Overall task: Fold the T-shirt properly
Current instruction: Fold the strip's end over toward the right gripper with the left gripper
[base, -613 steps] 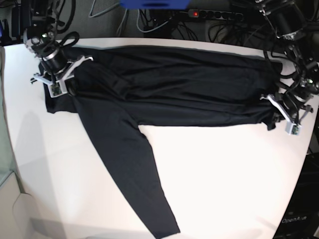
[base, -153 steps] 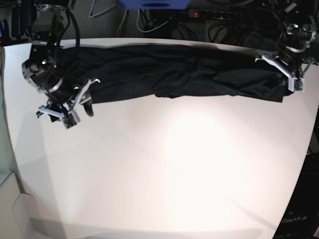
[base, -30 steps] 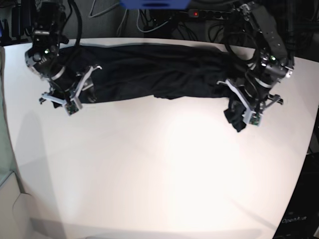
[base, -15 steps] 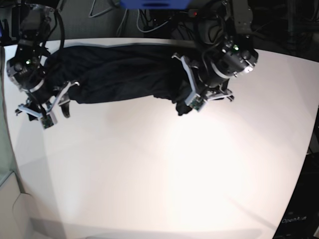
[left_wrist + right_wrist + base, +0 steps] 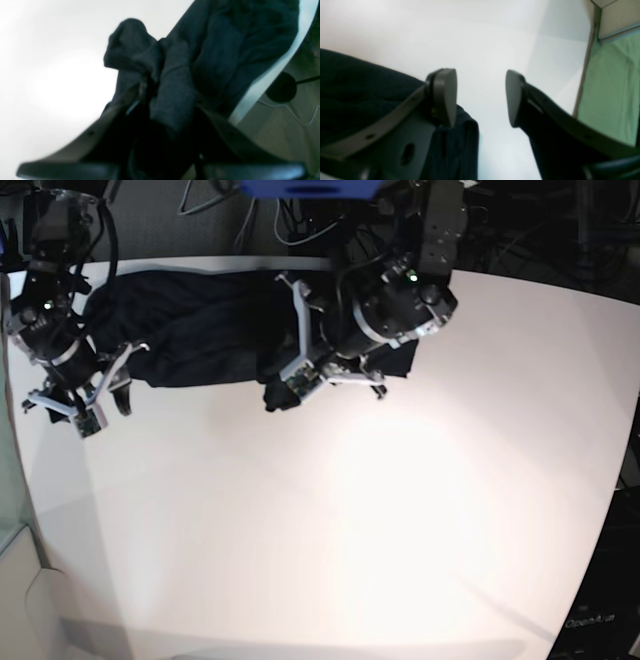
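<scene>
The T-shirt (image 5: 190, 330) is a dark charcoal cloth, bunched in a long heap at the back left of the white table (image 5: 350, 530). My left gripper (image 5: 285, 388) hangs over the heap's near edge, close to its middle, and is shut on a fold of it. In the left wrist view that fold (image 5: 172, 90) is pinched in the gripper (image 5: 160, 107) and droops over the table. My right gripper (image 5: 78, 402) is open and empty just off the shirt's left end. In the right wrist view its fingers (image 5: 445, 95) stand wide apart, with the shirt (image 5: 357, 82) to their left.
Cables and a power strip (image 5: 430, 210) lie behind the table's back edge. A green panel (image 5: 615, 87) stands beyond the table's left side. The table's far edge (image 5: 265, 80) shows beside the shirt in the left wrist view.
My left gripper has carried the shirt's right end far leftward over the rest of the shirt, so the heap is now much shorter. My right gripper has shifted slightly left and has opened.
</scene>
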